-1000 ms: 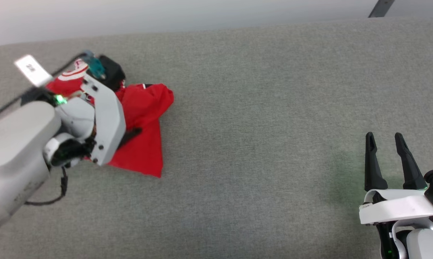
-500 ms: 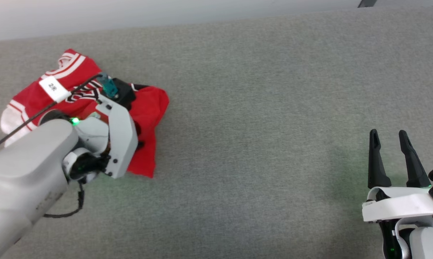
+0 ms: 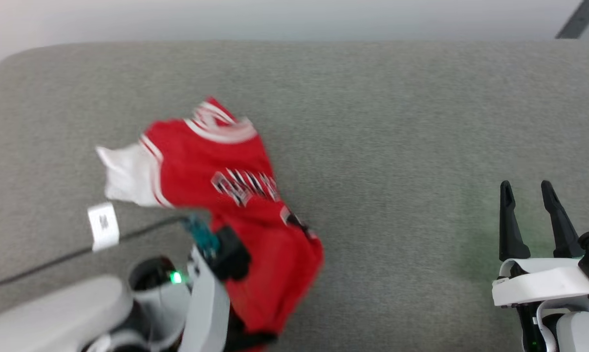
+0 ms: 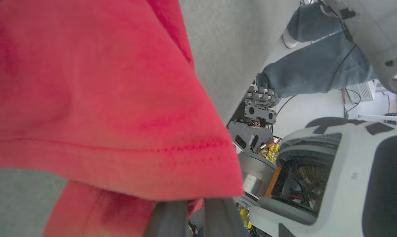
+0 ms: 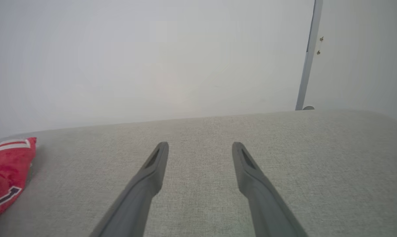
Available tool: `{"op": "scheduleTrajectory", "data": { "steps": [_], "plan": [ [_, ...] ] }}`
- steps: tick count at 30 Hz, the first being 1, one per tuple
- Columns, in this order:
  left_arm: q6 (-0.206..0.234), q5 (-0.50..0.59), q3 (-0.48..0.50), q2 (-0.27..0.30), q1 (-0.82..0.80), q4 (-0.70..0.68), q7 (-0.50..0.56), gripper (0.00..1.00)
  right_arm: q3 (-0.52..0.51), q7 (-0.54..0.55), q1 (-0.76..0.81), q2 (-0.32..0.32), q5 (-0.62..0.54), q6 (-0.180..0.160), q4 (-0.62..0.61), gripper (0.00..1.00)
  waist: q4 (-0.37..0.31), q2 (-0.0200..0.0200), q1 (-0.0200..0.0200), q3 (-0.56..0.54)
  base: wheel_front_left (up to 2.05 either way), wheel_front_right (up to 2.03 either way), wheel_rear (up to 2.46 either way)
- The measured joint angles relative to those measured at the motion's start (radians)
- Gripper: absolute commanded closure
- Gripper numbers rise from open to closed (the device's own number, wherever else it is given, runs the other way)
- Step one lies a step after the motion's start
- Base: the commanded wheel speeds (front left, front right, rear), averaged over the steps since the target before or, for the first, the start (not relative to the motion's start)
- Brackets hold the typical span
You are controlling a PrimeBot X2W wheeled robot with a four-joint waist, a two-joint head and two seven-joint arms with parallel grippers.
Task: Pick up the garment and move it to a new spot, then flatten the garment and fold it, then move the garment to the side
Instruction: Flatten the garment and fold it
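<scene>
The garment [image 3: 226, 166], a red jersey with a white sleeve, striped trim and black lettering, is stretched across the grey surface at centre-left and blurred with motion. Its lower end hangs from my left gripper [image 4: 195, 214] at the bottom left, which is shut on the red fabric. In the left wrist view the garment's hem [image 4: 86, 98] drapes over the two fingers. My right gripper [image 3: 525, 188] stands open at the lower right with nothing between its fingers, far from the shirt. In the right wrist view the right gripper [image 5: 200, 146] points over bare surface, with the garment [image 5: 7, 171] at the left edge.
A grey padded surface [image 3: 397, 146] runs to a pale wall at the back. A black cable with a white tag [image 3: 103, 226] trails from my left wrist. A person's leg in jeans [image 4: 317, 72] and my own body [image 4: 333, 181] appear beyond the surface's edge.
My left gripper has shut on the garment and drawn it toward the near edge and the middle, stretching it out. The head view has shifted. The right gripper has stayed put.
</scene>
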Motion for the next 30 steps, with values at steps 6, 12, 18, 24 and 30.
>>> {"op": "scheduleTrajectory", "data": {
  "steps": [6,12,18,24,30],
  "plan": [
    [0.036,0.015,-0.004,0.055,0.06,-0.17,-0.029,0.87,0.001,0.0,-0.003,-0.01,-0.004,0.0,0.001,0.0,0.049,0.0,0.0,-0.004,0.0,0.0,0.0],
    [0.06,0.034,0.039,0.088,0.073,-0.15,-0.114,0.0,0.006,0.0,-0.003,-0.011,-0.004,0.0,0.002,0.0,0.066,0.0,0.0,0.0,0.0,0.0,0.0],
    [0.087,-0.034,0.155,0.193,0.028,-0.12,-0.183,0.0,0.01,0.0,-0.005,-0.01,-0.002,0.0,0.006,0.0,0.055,0.0,0.0,0.002,0.0,0.0,0.0],
    [0.132,-0.042,0.213,0.202,-0.029,0.054,-0.209,0.0,0.013,0.0,-0.005,-0.008,0.002,0.0,0.008,0.0,0.036,0.0,0.0,0.006,0.0,0.0,0.0],
    [0.158,-0.033,0.205,0.087,-0.066,0.372,-0.189,0.0,0.019,0.0,-0.016,-0.007,0.002,0.0,0.006,0.0,0.01,0.0,0.0,0.016,0.0,0.0,0.0]
  ]
}}
